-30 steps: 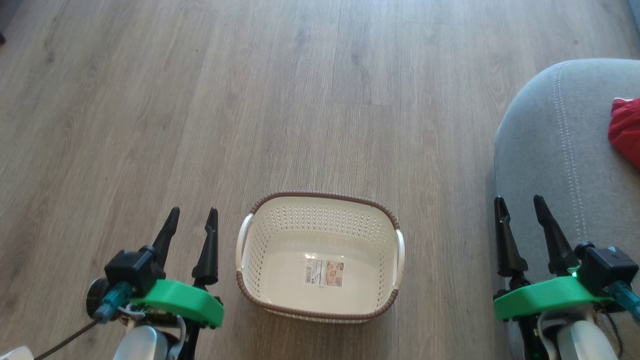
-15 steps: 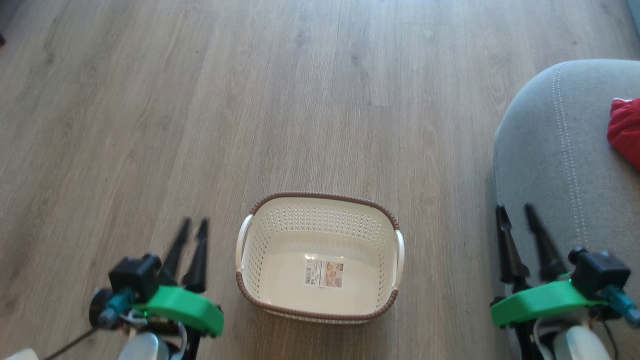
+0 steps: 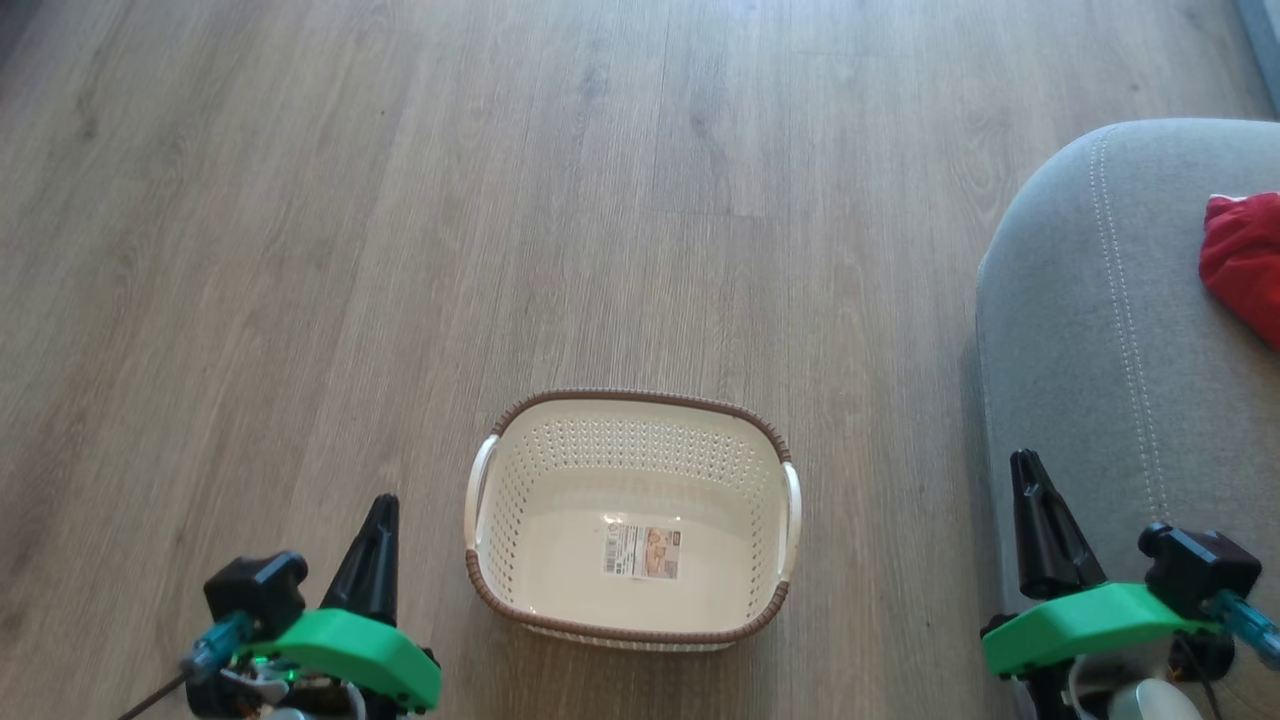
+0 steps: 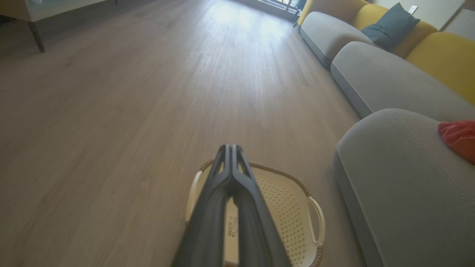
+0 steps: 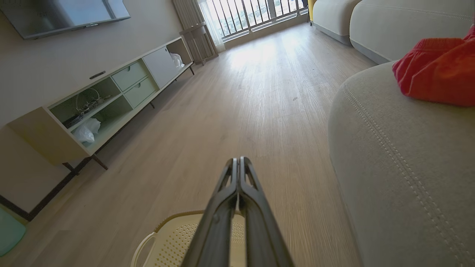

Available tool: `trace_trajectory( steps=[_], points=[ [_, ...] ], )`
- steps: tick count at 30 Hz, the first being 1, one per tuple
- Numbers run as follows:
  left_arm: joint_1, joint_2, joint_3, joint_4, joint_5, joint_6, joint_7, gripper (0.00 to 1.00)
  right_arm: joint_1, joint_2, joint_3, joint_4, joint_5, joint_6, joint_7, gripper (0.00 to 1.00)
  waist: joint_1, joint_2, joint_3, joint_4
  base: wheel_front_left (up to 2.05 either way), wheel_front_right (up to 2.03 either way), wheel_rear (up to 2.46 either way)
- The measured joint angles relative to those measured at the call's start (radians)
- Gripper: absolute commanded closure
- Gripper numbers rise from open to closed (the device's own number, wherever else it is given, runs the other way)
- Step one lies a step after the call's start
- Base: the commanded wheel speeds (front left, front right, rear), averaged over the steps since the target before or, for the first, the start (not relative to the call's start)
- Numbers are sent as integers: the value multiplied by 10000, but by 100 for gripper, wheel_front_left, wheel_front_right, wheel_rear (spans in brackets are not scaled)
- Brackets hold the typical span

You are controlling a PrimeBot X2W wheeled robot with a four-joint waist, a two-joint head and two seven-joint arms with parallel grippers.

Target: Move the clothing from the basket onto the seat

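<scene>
The cream basket with its brown rim stands on the wood floor and holds only a paper label on its bottom. It shows too in the left wrist view, basket, and in the right wrist view, basket. Red clothing lies on the grey seat at the right; clothing, clothing. My left gripper is shut with nothing in it, to the basket's left. My right gripper is shut and bare, at the seat's front edge.
A long low TV cabinet stands along the wall on the far side of the floor. More grey sofa cushions with yellow backs and a dark pillow run beyond the seat. Wide wood floor lies open ahead.
Both grippers have gone from open to shut and drawn back toward the bottom of the head view. The head camera has shifted slightly.
</scene>
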Motion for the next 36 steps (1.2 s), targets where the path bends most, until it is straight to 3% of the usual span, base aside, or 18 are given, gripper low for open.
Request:
trace_trajectory(
  steps=[36],
  points=[
    [-155,0,437,-27,-3908,-267,1009,100,-124,-36,-121,232,3962,0,928,100,0,0,-206,-418,0,0,0]
  ],
)
